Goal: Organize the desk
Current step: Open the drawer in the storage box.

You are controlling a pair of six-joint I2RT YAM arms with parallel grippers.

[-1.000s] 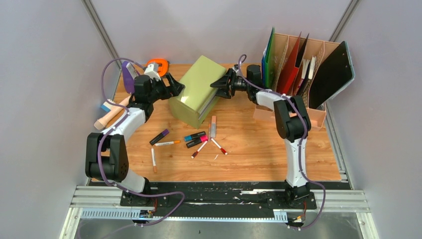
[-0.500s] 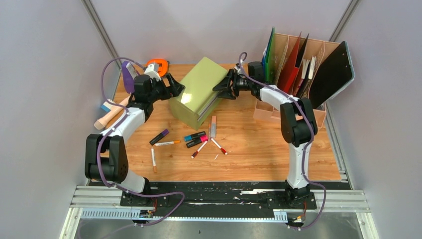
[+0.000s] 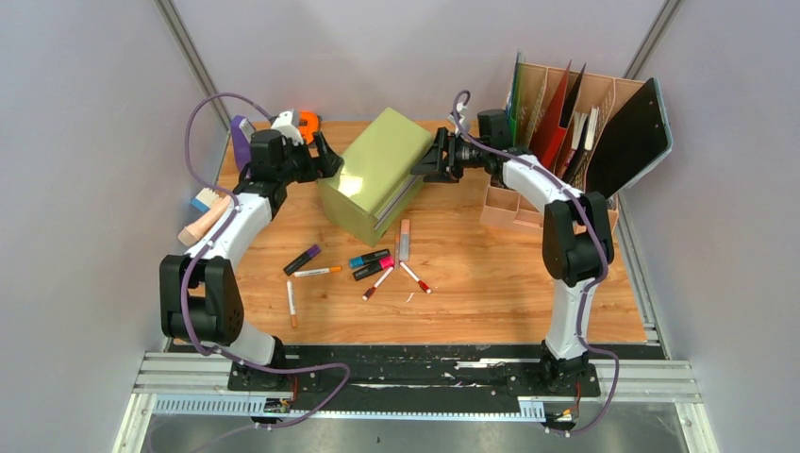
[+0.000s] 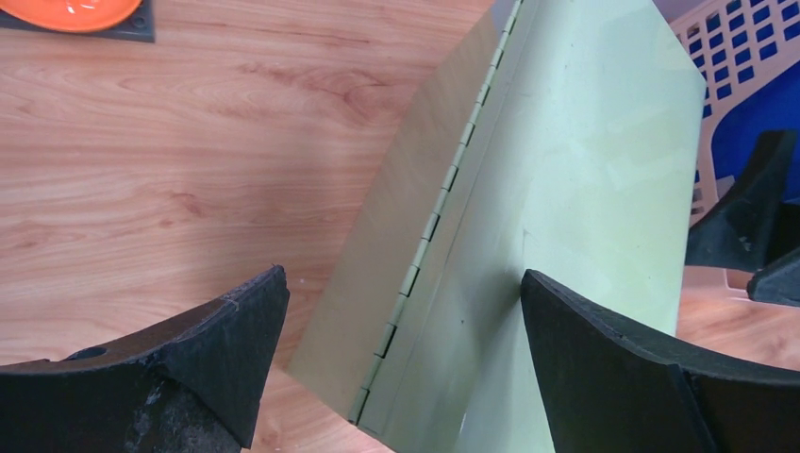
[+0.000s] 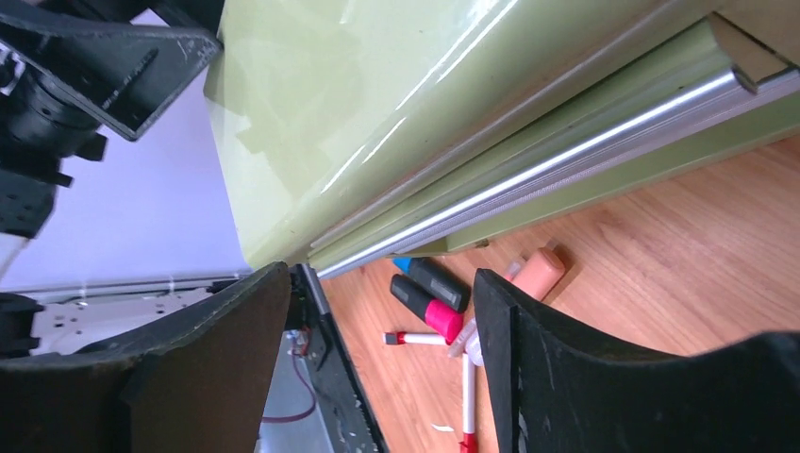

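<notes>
Eight or so pens and highlighters (image 3: 373, 264) lie loose on the bare middle of the desk (image 3: 491, 302), which stretches from the arm bases to the back wall, so by my reading you are early in the tidying and most of it is left. None of the markers has been gathered: they sit scattered in a rough fan just in front of the olive-green drawer chest (image 3: 377, 170), which stands skewed to the desk's edges near the back. Both arms reach to that chest from opposite sides. Your left gripper (image 3: 325, 156) is spread as wide as it goes; in its wrist view the chest's hinged edge (image 4: 425, 236) lies between the two fingers, but they pinch nothing, and whether either pad touches the green face you cannot tell. Your right gripper (image 3: 426, 162) is also spread, fingers well apart, at the chest's front right corner just beside the silver handle bar (image 5: 566, 165), with nothing pinched between them. I judge the step in hand to be squaring or shifting the chest, not yet collecting pens. At the right, the file organizer (image 3: 509, 217) already holds folders and a black clipboard (image 3: 627, 142), so that corner looks settled. An orange tape roll (image 3: 304, 121) sits at the back left, and a few small items lie at the desk's left edge, too small to name. What remains, as I see it: place the chest, then clear the markers.
</notes>
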